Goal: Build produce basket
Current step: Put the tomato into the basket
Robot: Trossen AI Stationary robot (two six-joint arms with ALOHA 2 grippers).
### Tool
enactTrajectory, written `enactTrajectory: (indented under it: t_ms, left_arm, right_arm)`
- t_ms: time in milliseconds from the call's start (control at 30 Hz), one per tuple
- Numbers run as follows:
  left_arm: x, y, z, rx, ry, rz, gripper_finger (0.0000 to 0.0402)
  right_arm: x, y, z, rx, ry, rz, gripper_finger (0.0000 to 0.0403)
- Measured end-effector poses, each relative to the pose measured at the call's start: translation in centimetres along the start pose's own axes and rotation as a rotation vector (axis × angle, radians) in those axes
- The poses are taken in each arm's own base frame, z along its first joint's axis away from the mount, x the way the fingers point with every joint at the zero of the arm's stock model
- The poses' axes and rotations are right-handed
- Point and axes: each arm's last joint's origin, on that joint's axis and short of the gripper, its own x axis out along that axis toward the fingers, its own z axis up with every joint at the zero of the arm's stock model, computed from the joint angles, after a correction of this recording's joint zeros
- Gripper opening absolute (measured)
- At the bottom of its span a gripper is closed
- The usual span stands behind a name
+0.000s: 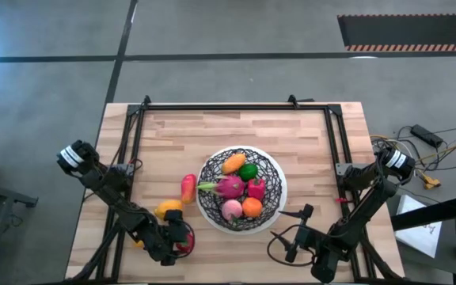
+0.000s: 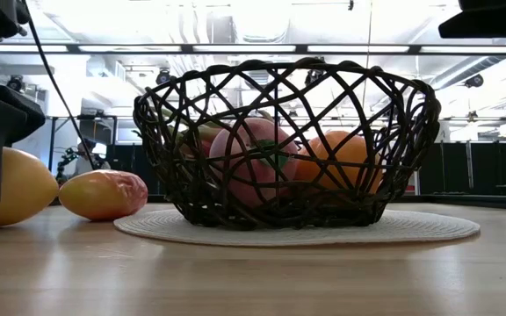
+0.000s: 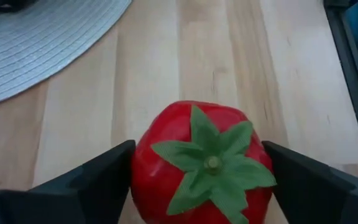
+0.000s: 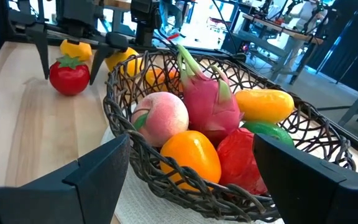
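Note:
The black wire basket (image 1: 240, 190) stands on a round white mat (image 2: 411, 230) at mid-table. It holds a pink dragon fruit (image 4: 209, 102), a peach piece (image 4: 161, 118), an orange (image 4: 191, 155), a red piece (image 4: 238, 162), a green lime (image 1: 248, 171) and an orange-yellow piece (image 4: 263, 104). A red tomato (image 3: 201, 165) with a green calyx sits on the table near the front left. My left gripper (image 3: 197, 180) is open, its fingers close on either side of the tomato. My right gripper (image 4: 191, 180) is open and empty, just right of the basket's near side.
A yellow piece (image 1: 169, 210) and a red-and-yellow piece (image 1: 188, 188) lie on the wood left of the basket, beside my left gripper. Black rails (image 1: 236, 107) frame the table. Bare wood lies at the far side and front centre.

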Motion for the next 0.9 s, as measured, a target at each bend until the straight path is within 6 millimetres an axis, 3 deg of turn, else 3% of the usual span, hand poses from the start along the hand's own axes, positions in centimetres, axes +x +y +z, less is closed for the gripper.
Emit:
enactTrajectory:
  t_ms: [233,367,467,567,667,800,900]
  left_arm:
    - [-0.9,-1.7,2.4,0.027,-0.063,-0.060,0.0280]
    - [-2.2,-3.4,6.2,0.144,-0.178,-0.111,0.0278]
    - [-3.2,-3.5,9.9,0.237,-0.285,-0.096,0.0277]
    - [-3.7,-2.2,13.5,0.280,-0.366,-0.033,0.0276]
    - [-3.3,0.6,16.7,0.252,-0.408,0.058,0.0276]
    - [-1.4,4.7,19.6,0.215,-0.420,0.061,0.0275]
    - [1.0,6.9,20.7,0.216,-0.430,-0.012,0.0275]
  right_arm:
    - [-2.3,1.2,1.2,-0.074,-0.028,0.076,0.0328]
    - [-4.1,2.1,2.4,-0.123,-0.054,0.128,0.0328]
    - [-4.9,2.3,3.0,-0.131,-0.076,0.135,0.0328]
    - [-5.0,2.3,3.0,-0.136,-0.080,0.132,0.0328]
    - [-4.9,2.2,2.7,-0.133,-0.078,0.131,0.0328]
    - [-4.9,2.1,2.3,-0.104,-0.073,0.130,0.0328]
    - [-5.0,2.0,2.0,-0.100,-0.072,0.134,0.0328]
